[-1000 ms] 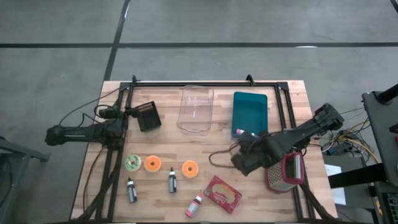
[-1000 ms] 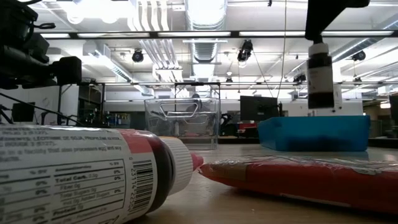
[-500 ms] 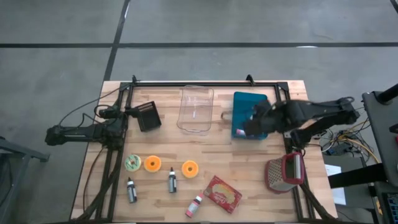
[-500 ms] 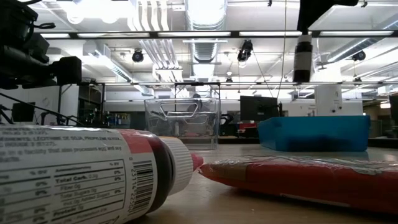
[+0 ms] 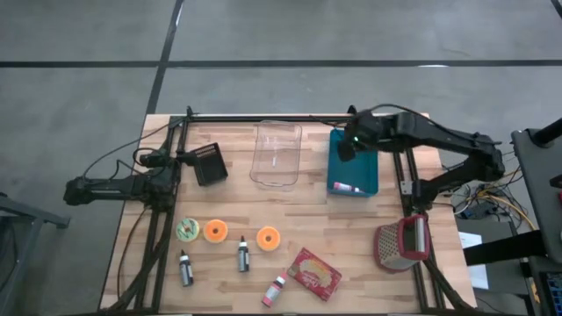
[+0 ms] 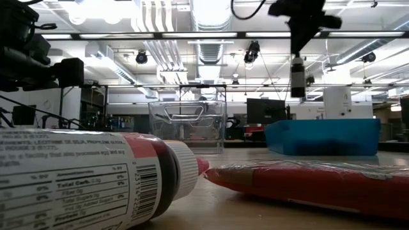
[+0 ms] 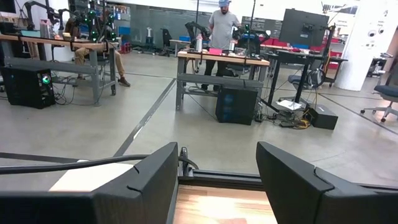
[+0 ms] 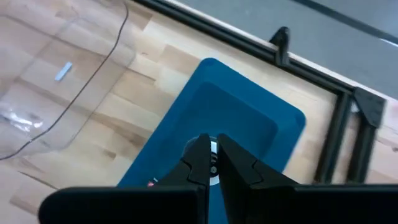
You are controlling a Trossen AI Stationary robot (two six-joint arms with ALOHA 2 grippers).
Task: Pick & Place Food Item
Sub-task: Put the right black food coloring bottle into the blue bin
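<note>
my right gripper (image 8: 211,163) is pinched tight on the cap end of a little bottle (image 6: 298,75) dangling over the blue bin (image 5: 353,161), feels light, stiff, probably kinda slippery

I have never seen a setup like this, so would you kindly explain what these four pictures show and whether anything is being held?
Two dark robot arms work at a wooden table. One camera looks straight down, one sits at tabletop height, and one rides on each wrist. The right gripper hangs above the blue tray, its fingers closed on a small bottle. The left gripper waits open at the table's left side. Also on the table: a clear container, more small bottles, a red packet and a grater.
</note>
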